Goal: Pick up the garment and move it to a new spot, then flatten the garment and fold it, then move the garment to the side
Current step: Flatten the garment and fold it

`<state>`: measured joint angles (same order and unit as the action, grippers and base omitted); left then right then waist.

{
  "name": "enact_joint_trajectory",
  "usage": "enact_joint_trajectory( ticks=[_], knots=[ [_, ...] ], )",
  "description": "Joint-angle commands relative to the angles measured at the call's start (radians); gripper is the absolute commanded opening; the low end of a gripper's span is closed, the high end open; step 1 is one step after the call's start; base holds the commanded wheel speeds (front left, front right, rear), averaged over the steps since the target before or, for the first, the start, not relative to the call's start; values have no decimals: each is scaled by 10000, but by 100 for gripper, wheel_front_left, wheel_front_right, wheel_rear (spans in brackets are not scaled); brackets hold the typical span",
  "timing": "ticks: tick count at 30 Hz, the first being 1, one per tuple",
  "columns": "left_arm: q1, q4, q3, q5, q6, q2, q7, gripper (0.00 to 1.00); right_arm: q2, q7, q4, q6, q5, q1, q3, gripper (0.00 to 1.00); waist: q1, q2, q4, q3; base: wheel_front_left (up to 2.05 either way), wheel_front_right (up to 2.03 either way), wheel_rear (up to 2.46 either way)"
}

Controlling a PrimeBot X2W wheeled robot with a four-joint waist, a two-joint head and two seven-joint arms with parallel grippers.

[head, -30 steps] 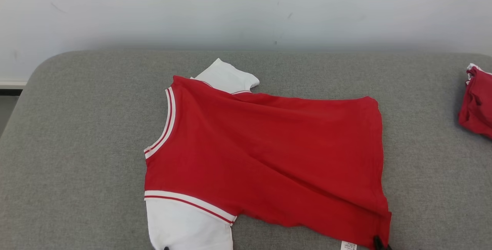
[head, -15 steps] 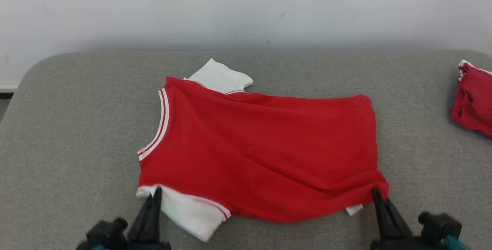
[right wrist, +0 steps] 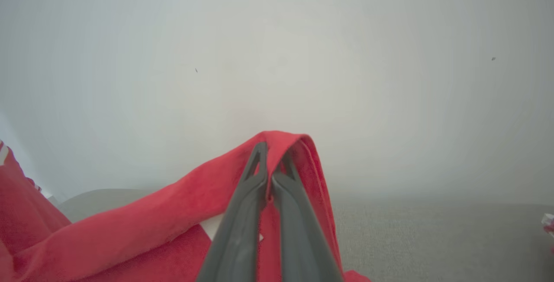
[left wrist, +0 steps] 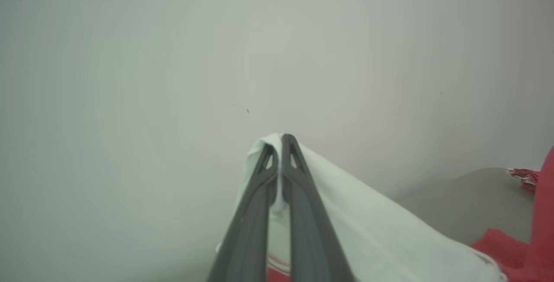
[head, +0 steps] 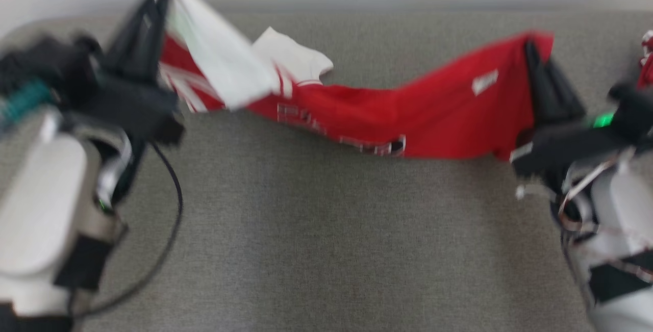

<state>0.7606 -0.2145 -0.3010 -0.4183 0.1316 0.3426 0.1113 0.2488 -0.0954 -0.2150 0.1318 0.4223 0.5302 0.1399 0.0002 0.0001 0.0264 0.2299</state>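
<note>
Garment (head: 433, 118) hangs stretched over the grey cushion (head: 326, 245), sagging mid-span. My left gripper (left wrist: 281, 143) pinches its white sleeve (head view blurred); my right gripper (right wrist: 270, 154) pinches a red hem corner.

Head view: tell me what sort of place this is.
Probably an indoor garment-folding test station: a grey fabric-covered padded surface against a bare pale wall, one red-and-white garment being handled and another red garment piled at the edge.

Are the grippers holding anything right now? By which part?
Both hold the garment. The left gripper is shut on its white sleeve, and the right gripper is shut on a red hem corner.
</note>
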Motion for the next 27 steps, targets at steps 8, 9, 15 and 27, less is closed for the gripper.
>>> enact_joint_trajectory(
  ticks=[8,9,15,27],
  knots=[
    [5045,-1616,28,-1522,-21,216,-767,0,564,546,-925,-23,611,4711,180,0,-2,-1,-387,3085,0,0,0],
    [5616,-1892,45,-1659,-21,206,-792,0,589,692,-1139,-23,786,5235,146,0,-2,-1,-390,3286,0,0,0],
    [8899,-3674,-52,-1658,-20,249,-641,0,885,1212,-2308,-23,1500,8337,553,0,-2,-1,-489,4084,0,0,0],
    [13212,-6142,-1241,-1352,-20,87,-378,0,935,1351,-5200,-23,1482,13080,1262,0,-2,-1,-402,4669,0,0,0]
  ],
)
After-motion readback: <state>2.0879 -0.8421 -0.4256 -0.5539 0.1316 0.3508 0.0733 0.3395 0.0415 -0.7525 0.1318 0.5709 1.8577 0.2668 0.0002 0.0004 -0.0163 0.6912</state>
